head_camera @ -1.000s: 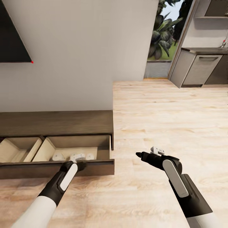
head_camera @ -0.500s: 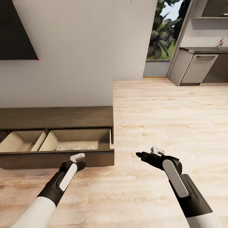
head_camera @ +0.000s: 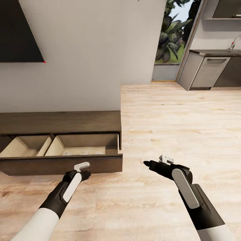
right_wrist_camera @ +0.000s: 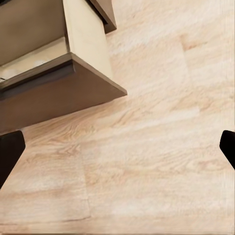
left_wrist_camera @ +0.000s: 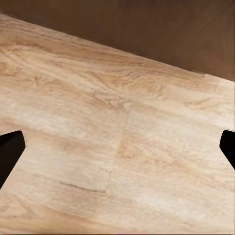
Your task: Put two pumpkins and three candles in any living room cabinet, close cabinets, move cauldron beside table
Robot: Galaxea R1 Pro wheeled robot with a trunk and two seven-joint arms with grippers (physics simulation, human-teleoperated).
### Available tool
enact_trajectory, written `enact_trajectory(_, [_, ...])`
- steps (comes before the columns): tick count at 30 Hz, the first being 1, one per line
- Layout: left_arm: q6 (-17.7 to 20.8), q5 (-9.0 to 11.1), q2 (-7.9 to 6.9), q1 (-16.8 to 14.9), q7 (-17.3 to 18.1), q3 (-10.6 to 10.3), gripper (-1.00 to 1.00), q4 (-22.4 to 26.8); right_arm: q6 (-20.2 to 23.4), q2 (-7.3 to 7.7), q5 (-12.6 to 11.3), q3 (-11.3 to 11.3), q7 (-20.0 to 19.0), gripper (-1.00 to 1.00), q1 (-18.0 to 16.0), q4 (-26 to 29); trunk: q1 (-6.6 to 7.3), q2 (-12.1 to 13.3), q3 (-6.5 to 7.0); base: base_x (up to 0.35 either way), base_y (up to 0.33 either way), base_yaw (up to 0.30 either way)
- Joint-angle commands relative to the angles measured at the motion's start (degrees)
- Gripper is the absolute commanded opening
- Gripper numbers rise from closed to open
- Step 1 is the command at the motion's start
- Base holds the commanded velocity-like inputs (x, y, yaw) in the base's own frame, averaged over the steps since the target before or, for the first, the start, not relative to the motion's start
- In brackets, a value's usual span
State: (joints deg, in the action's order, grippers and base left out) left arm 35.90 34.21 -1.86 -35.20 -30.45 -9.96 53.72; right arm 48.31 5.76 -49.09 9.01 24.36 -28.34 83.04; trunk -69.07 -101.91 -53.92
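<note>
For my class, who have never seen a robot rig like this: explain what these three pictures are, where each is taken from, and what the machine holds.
These are simulator renders of a wheeled robot with two arms. The large picture comes from a camera on its head, looking down over both arms: the left gripper and the right gripper. Each of the two smaller pictures comes from a camera on one arm, looking along that gripper's fingers, which show as dark shapes at the edges, set wide apart. Both grippers are open and hold nothing.

In front stands a low dark-brown cabinet with its drawer pulled out. Small pale things lie at the drawer's bottom, mostly hidden by its front panel; what they are cannot be told. The left gripper hangs over the wood floor, just in front of the drawer. The right wrist view shows the drawer's corner.
</note>
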Motion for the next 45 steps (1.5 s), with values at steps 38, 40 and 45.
enact_trajectory(38, [0.04,0.84,-0.07,-0.02,-0.41,-0.31,1.0,-0.13,-0.03,-0.02,-1.04,0.07,0.62,1.0,-0.05,-1.58,0.02,-0.02,2.26,-0.107,0.264,0.037])
enact_trajectory(40, [0.04,0.8,-0.07,-0.03,-0.4,-0.35,1.0,-0.17,-0.05,-0.03,-1.13,0.06,0.61,1.0,-0.05,-1.83,0.02,-0.02,2.38,-0.194,0.235,-0.076])
enact_trajectory(45, [0.04,0.76,-0.07,-0.02,-0.4,-0.37,1.0,-0.18,-0.01,-0.04,-1.18,0.05,0.6,1.0,-0.03,-1.9,0.02,-0.02,2.47,-0.231,0.195,-0.022])
